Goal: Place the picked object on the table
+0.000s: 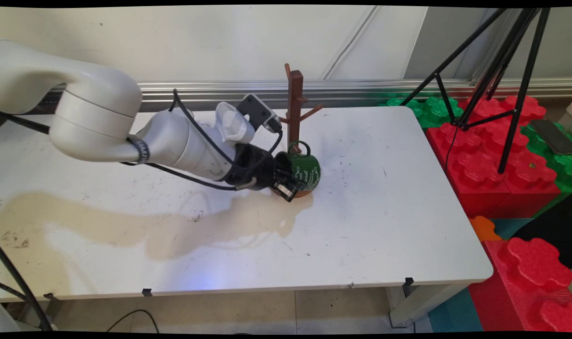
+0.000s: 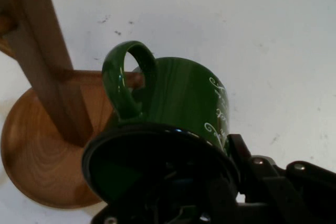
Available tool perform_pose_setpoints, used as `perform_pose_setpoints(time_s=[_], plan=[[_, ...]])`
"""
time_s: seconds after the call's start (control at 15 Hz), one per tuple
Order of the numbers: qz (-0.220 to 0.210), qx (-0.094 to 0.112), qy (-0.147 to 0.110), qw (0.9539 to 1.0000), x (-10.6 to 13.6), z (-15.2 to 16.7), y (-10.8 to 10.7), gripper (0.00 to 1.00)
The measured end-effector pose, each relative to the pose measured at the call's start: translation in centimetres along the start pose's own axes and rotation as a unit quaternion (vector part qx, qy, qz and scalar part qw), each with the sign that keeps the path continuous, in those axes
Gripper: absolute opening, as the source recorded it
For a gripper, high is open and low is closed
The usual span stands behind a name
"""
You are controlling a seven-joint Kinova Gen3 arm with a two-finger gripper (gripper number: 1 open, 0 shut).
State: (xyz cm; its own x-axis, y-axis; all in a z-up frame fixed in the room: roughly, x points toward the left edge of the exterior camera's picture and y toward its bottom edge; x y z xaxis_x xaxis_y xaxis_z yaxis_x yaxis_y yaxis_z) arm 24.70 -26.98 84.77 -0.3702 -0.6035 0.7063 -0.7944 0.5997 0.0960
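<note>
The black two-finger claw [image 1: 286, 181] was clenched on the rim of a glossy green ceramic mug with white lettering [image 1: 304, 170], one finger inside its mouth and one outside. The mug was held sideways in the air, long axis running from the claw toward three o'clock, handle up at twelve. Just behind it, at twelve o'clock, rose the brown wooden mug tree with pegs [image 1: 295, 101], its round base [image 2: 39, 150] beneath the mug, on the white table [image 1: 385, 221].
</note>
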Motion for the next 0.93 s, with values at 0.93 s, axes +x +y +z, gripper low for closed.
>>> perform_pose_setpoints(time_s=[0.93], plan=[[0.112,-0.028,-0.042,0.9924,0.6,-6.7,2.5,0.00]])
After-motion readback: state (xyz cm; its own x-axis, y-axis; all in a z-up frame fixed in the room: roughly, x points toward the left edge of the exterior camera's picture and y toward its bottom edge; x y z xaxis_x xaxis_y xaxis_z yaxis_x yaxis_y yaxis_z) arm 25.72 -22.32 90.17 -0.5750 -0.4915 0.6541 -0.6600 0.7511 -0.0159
